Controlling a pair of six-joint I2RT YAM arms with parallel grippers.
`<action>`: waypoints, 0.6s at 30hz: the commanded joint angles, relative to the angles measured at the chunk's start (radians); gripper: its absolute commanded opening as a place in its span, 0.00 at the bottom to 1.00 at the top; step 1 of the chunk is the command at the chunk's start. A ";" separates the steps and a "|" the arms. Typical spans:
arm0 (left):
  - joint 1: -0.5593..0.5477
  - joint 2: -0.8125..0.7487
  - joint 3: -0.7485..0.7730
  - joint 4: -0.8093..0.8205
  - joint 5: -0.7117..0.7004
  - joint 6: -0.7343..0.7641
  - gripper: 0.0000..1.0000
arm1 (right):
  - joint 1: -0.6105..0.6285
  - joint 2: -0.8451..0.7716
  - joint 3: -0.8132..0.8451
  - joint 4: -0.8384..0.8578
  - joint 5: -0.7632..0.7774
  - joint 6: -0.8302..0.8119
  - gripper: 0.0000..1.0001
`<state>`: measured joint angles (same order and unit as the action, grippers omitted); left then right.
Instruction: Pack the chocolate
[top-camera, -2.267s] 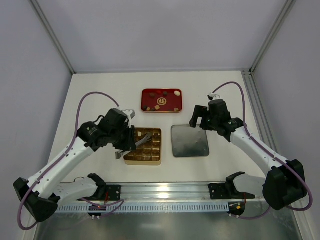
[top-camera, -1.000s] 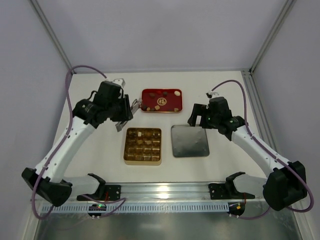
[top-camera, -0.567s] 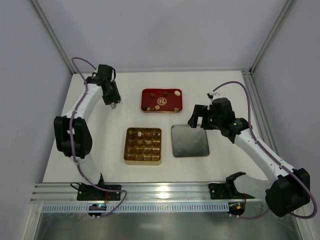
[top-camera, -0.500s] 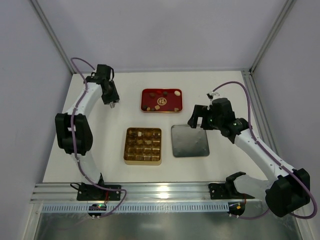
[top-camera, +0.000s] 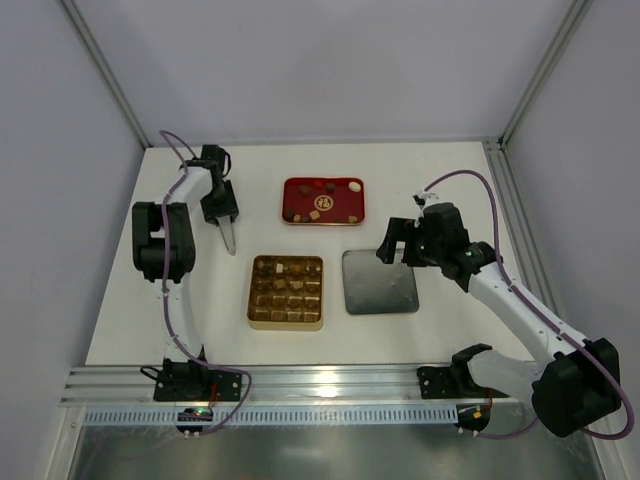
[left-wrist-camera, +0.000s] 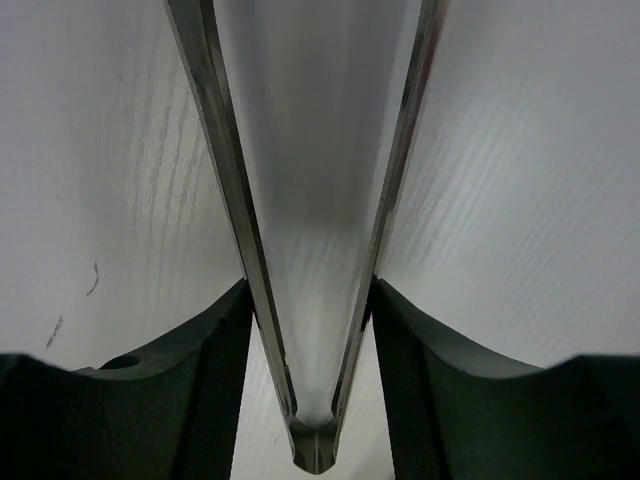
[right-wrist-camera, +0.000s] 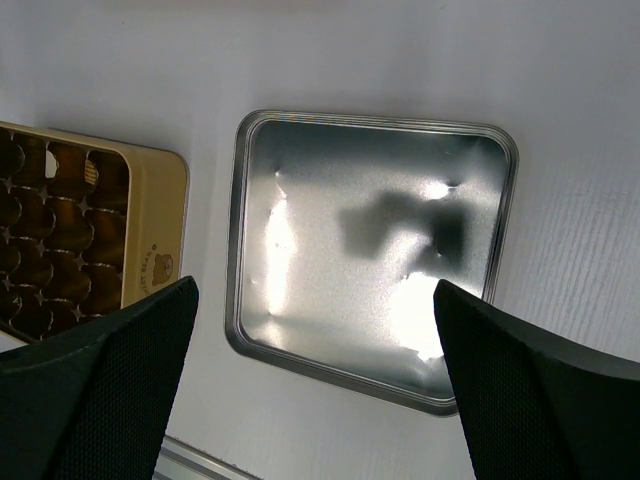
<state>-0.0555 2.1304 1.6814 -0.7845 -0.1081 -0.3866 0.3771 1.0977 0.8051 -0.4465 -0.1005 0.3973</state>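
Several small chocolate pieces (top-camera: 316, 214) lie on the red tray (top-camera: 345, 197) at the back. More pieces sit in cells of the gold gridded box (top-camera: 286, 320), whose edge also shows in the right wrist view (right-wrist-camera: 150, 220). My left gripper (top-camera: 220, 212) is at the far left of the table, opening to let go of metal tweezers (top-camera: 229, 236). In the left wrist view the tweezers (left-wrist-camera: 232, 200) run between my fingers (left-wrist-camera: 200, 400) over bare table, with nothing between their tips. My right gripper (top-camera: 400, 240) hangs open and empty above the silver lid (top-camera: 380, 282).
The silver lid (right-wrist-camera: 370, 250) lies upside down right of the gold box. The left arm stands folded upright along the table's left side (top-camera: 165, 255). A metal rail (top-camera: 320, 385) runs along the near edge. Walls close off the back and sides.
My left arm has swung away from the gold box to the far left rear of the table, now letting go of the tweezers. My right gripper has shifted slightly.
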 joint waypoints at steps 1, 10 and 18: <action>0.011 0.016 0.023 0.028 -0.025 0.025 0.50 | -0.007 -0.009 -0.015 0.037 -0.005 -0.008 1.00; 0.011 0.014 0.014 0.039 -0.025 0.038 0.84 | -0.015 -0.006 -0.033 0.032 0.016 -0.009 1.00; 0.013 -0.084 0.064 0.011 -0.016 0.072 0.97 | -0.041 0.001 -0.049 0.011 0.067 -0.002 1.00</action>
<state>-0.0494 2.1433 1.6859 -0.7788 -0.1196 -0.3412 0.3500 1.1004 0.7544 -0.4431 -0.0769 0.3973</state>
